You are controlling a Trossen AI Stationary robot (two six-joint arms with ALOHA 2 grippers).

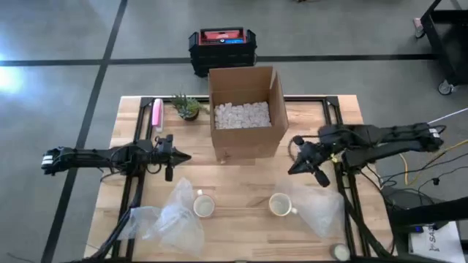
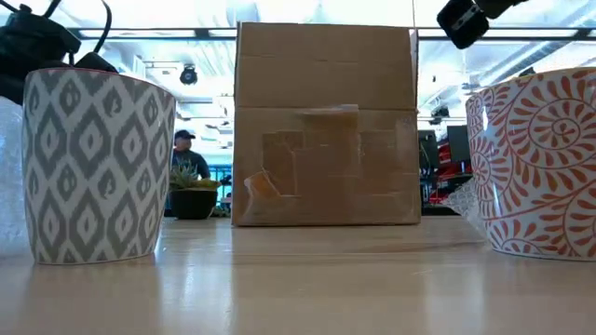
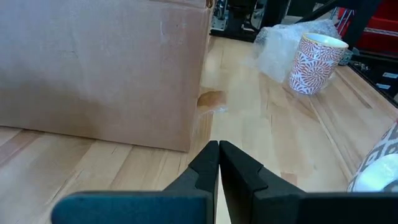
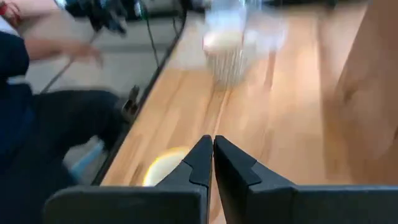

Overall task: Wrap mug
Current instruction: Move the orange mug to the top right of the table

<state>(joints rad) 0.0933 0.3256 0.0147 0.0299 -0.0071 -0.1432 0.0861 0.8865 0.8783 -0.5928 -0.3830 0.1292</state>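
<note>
Left gripper (image 1: 187, 155): fingers pressed together, empty; grey-patterned mug (image 1: 203, 207) near, toward table's front edge, beside bubble wrap (image 1: 172, 219). Right gripper (image 1: 291, 169): fingers together, empty; orange-patterned mug (image 1: 279, 204) near, frontward. Cardboard box (image 1: 246, 111) between grippers.

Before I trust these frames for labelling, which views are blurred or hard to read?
Right wrist view: motion-smeared, the grey-patterned mug and the person's sleeve streaked. Low view: the orange-patterned mug cropped by the frame edge, bright backlight behind the cardboard box. High view and left wrist view: sharp, evenly lit.
</note>
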